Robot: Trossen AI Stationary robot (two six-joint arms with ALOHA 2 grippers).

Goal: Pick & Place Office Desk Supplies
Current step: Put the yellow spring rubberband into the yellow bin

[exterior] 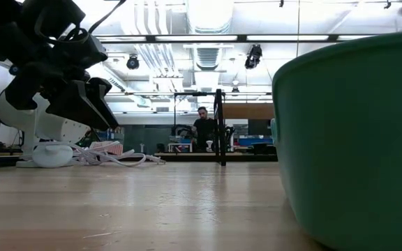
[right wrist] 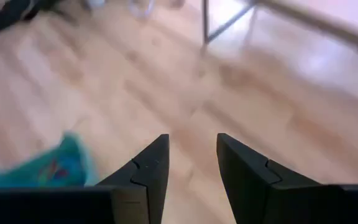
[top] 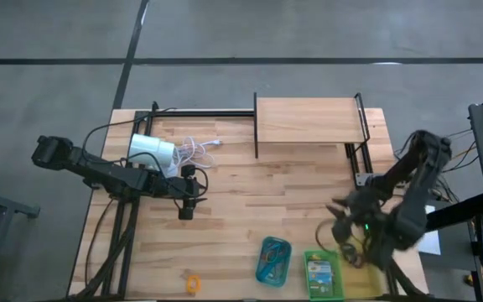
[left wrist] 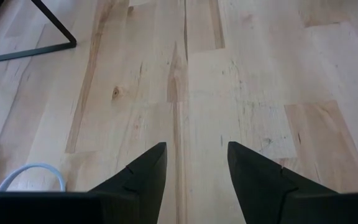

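Office supplies sit in trays at the wooden surface's (top: pixel 250 193) near edge: coloured loops in the teal tray (top: pixel 273 260), a crayon box (top: pixel 320 273) in the green tray (top: pixel 324 275), an orange loop (top: pixel 193 283) lying loose well apart. The right gripper (right wrist: pixel 192 163), jaws apart and empty, hangs above the surface beside the trays. The left gripper (left wrist: pixel 195 171), likewise parted and empty, waits near the white lamp (top: pixel 153 152).

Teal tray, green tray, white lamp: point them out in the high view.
teal tray (top: pixel 262 250), high view, its rim at the far left edge.
green tray (top: pixel 309 254), high view, its rim at the far corner.
white lamp (top: pixel 151 151), high view, middle of its body.
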